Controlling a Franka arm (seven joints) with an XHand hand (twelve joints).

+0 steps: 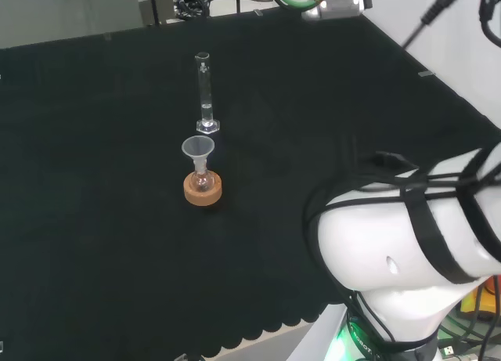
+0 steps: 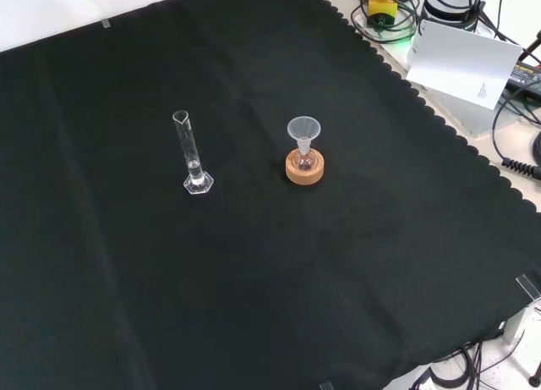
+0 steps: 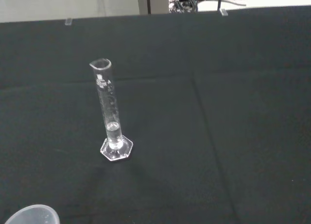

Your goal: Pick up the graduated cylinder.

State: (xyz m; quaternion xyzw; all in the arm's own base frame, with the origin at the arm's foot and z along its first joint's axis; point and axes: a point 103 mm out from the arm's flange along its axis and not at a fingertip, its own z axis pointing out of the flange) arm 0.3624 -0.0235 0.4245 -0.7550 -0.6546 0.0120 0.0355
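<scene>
The tall glass graduated cylinder (image 1: 204, 93) is standing up straight on the black cloth (image 1: 94, 243), resting on its flat six-sided foot. A little clear liquid seems to be sitting low in the tube. In the head view it is standing just behind a small flask (image 1: 202, 175), a bit farther away. In the front view it is standing to the left of the flask, with a clear gap of cloth between them. Nothing is touching the cylinder.

The flask is sitting in a round cork ring (image 1: 203, 190), and a clear funnel (image 1: 198, 149) is sticking up out of its neck.

The big white arm (image 1: 407, 243) is showing at the right of the head view, well away from the cylinder. I cannot tell if the hand's fingers are spread or curled, because the pictures are not showing them.

I think the job is only just starting. The arm is looking at the cylinder from a way off, and the reaching step is the one in hand. Next, the hand is going to need to travel over to the tube, come in from the side, and close around the middle of it. It should be keeping away from the funnel, which looks easy to knock.

Counting: one cylinder, one flask, one funnel, one cork ring, one cloth
</scene>
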